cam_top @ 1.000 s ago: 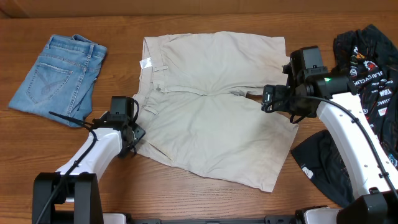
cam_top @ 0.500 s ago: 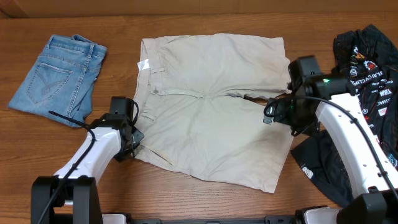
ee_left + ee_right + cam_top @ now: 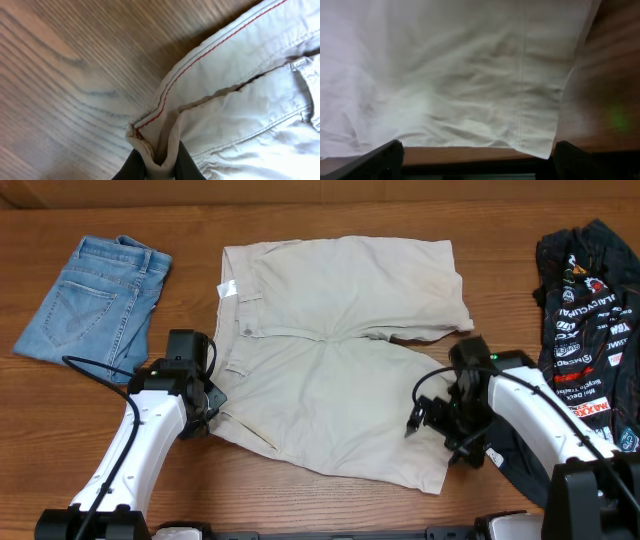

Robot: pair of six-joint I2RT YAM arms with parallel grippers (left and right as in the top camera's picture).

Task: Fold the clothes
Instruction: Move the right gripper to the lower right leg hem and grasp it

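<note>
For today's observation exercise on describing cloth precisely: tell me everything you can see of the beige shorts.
The beige shorts look like plain cotton, spread flat, lightly creased on the wooden table, waistband to the left, both legs pointing right. A white label shows at the waistband; red stitching runs along its edge in the left wrist view. The left tool is shut on a waistband corner. The right tool, open, hangs over the near leg's hem.

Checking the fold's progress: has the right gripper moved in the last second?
Yes. Against the still jeans, the right gripper moved toward the table's near edge.
</note>
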